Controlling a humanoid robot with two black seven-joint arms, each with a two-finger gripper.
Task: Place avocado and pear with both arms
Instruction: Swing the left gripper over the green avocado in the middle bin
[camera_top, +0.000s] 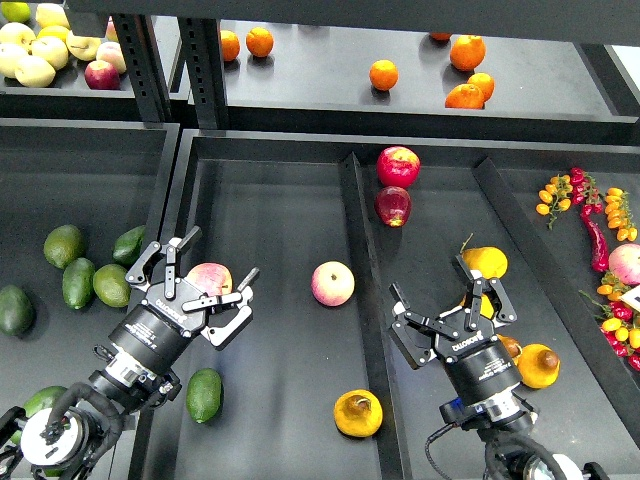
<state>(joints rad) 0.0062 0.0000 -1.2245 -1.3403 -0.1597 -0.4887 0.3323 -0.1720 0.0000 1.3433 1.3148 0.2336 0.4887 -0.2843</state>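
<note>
Head view: dark grey, matt trays fill the frame, split by raised black ridges; the central divider (362, 300) between the middle and right bays is my landmark. Just left of its near end lies the pear (358, 413), yellow-orange, dark sunken patch facing up, resting on the tray floor and free of both grippers. Well left of the divider, on the same floor, the avocado (204, 394) lies beside my left forearm, also untouched. My left gripper (205, 272) hangs over the middle bay left of the divider, fingers spread wide with nothing between them; a pink-yellow apple (210, 279) shows behind it, and a second apple (332, 283) sits just left of the divider. My right gripper (452, 292) is right of the divider, fingers parted and unloaded, over a cluster of yellow pears (484, 262). At the divider's far end sit two red apples (397, 166). Far left of the divider, in the neighbouring bay, a loose group of other avocados (78, 282). Beyond the divider, a back shelf behind black uprights holds oranges (383, 74). Far right: chillies and small tomatoes (590, 205).
</note>
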